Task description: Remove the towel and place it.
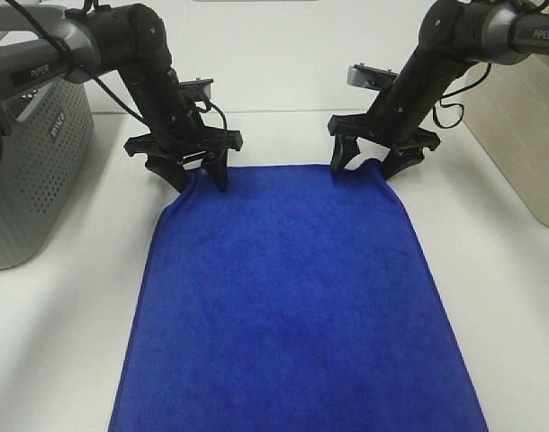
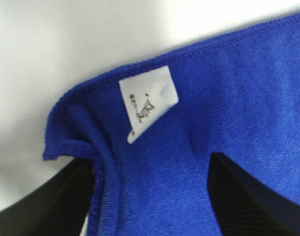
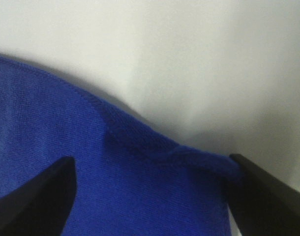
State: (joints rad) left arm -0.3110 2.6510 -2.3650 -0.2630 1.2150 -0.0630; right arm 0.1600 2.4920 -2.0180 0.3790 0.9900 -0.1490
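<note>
Towel [image 1: 292, 297] near edge cut off; left fingers [image 2: 42, 209], right fingers [image 3: 32, 201] splayed astride far corners, gripping nothing.

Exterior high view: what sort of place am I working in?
Likely a robotics lab bench staged for laundry handling: a plain white tabletop, a grey perforated basket at its left edge, and a deep blue rectangular microfibre towel spread flat.

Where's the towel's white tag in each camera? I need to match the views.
Exterior high: cannot make it out; towel corner sits at the left gripper.
Left wrist: white tag near the middle, by the hemmed corner.
Right wrist: not in it.
Shared landmark: the towel's stitched hem.
</note>
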